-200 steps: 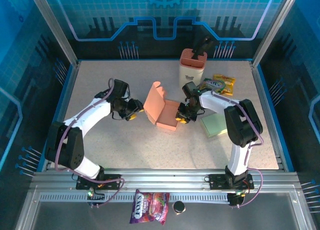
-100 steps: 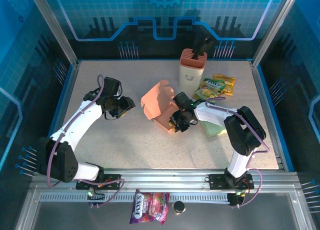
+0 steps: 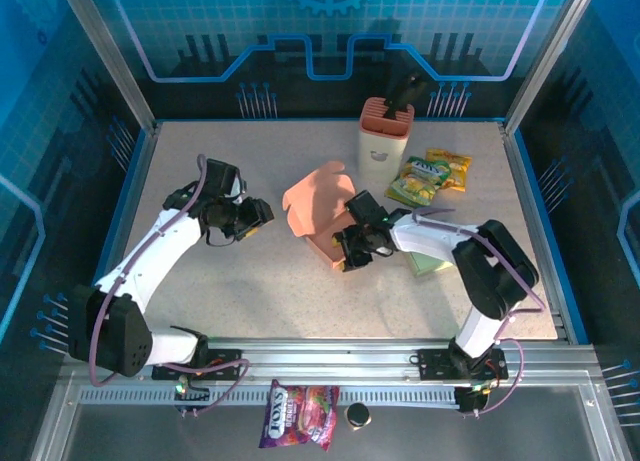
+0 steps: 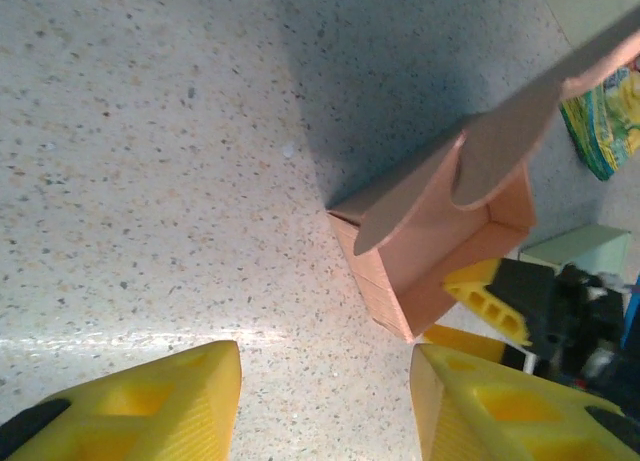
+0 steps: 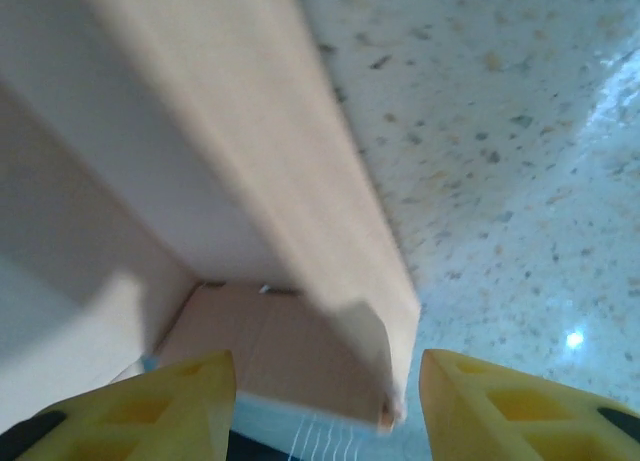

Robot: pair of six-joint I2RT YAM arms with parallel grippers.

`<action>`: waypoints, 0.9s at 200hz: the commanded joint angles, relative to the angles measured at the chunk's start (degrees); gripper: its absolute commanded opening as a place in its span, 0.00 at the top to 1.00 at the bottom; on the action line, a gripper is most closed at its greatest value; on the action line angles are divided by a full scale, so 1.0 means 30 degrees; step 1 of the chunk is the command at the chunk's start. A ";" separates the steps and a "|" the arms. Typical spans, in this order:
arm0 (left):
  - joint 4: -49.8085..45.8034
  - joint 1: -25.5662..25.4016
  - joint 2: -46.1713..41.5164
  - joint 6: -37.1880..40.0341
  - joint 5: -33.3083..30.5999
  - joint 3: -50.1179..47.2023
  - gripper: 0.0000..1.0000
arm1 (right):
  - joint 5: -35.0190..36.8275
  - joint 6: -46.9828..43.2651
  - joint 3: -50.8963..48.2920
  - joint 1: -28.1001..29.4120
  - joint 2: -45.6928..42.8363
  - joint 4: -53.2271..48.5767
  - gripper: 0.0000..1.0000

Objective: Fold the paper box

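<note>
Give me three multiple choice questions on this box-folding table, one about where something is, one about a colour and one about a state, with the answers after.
1. Where is the paper box?
A. on the table, between the left tool and the right tool
B. on the front rail
C. inside the tall holder

2. What colour is the paper box?
A. blue
B. salmon pink
C. white

3. How is the left tool?
A. shut on the box
B. shut on a snack packet
C. open, holding nothing

Answers:
1 A: the top view shows it mid-table with a tool on either side.
2 B: its walls and lid show salmon pink from above.
3 C: the left wrist view shows its fingers apart with bare table between them.
</note>
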 commanded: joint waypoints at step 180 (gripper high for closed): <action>0.5106 -0.2707 -0.2135 -0.1183 -0.1240 -0.4513 0.56 | -0.7367 -3.9841 0.7616 -0.6939 0.3835 0.1636 0.44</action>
